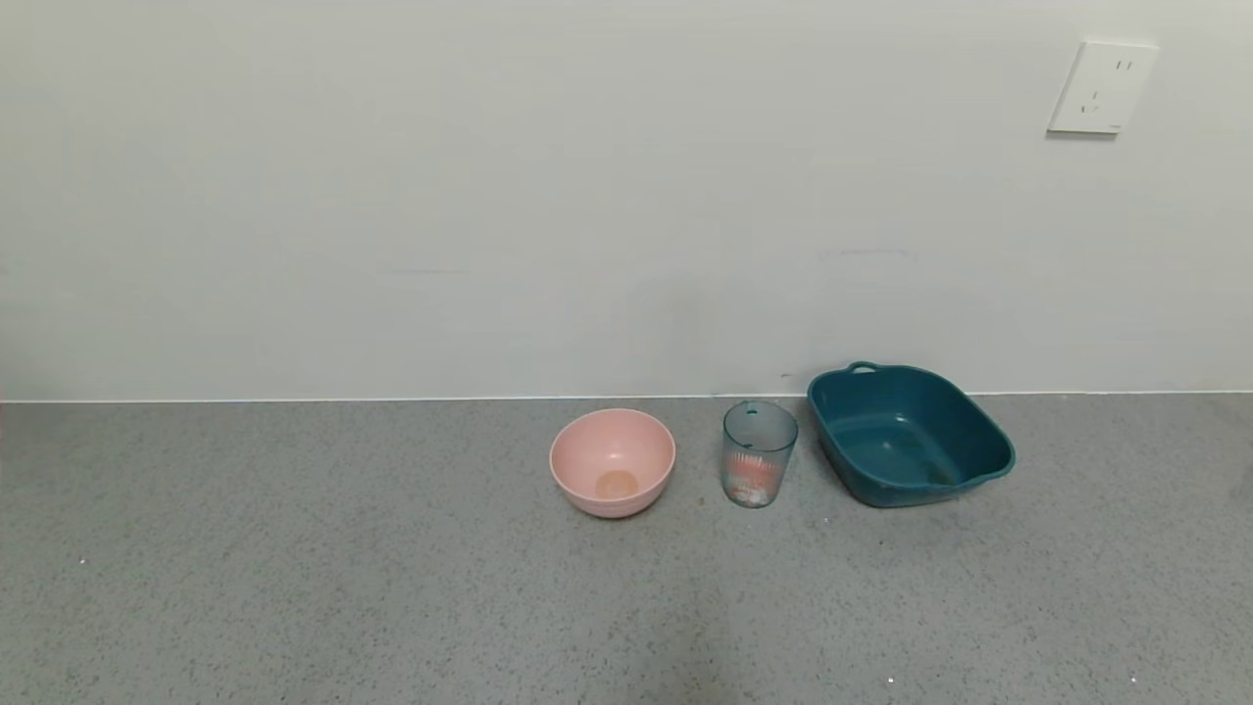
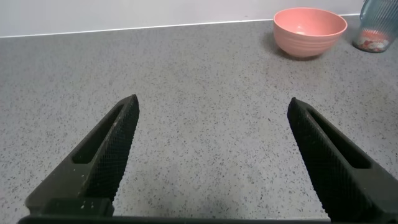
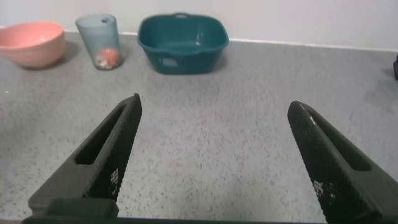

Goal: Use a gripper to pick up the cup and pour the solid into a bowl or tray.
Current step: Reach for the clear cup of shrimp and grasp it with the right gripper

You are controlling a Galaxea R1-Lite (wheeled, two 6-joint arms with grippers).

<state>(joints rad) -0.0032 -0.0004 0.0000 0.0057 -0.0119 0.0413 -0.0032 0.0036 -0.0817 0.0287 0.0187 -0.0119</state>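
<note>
The ribbed pale teal cup (image 1: pixel 759 452) stands upright on the grey counter near the wall, with red-orange and white solid (image 1: pixel 752 477) in its bottom. The pale pink bowl (image 1: pixel 613 461) sits just to its left and looks empty. Neither arm shows in the head view. My left gripper (image 2: pixel 212 106) is open and empty over bare counter, with the bowl (image 2: pixel 309 30) and the cup (image 2: pixel 378 25) far ahead. My right gripper (image 3: pixel 213 106) is open and empty, with the cup (image 3: pixel 99 41), its solid (image 3: pixel 107 57) and the bowl (image 3: pixel 31 42) far ahead.
A dark teal rectangular tray (image 1: pixel 905 434) with a handle stands right of the cup; it also shows in the right wrist view (image 3: pixel 181 42). The wall runs close behind all three. A wall socket (image 1: pixel 1100 87) is high at the right.
</note>
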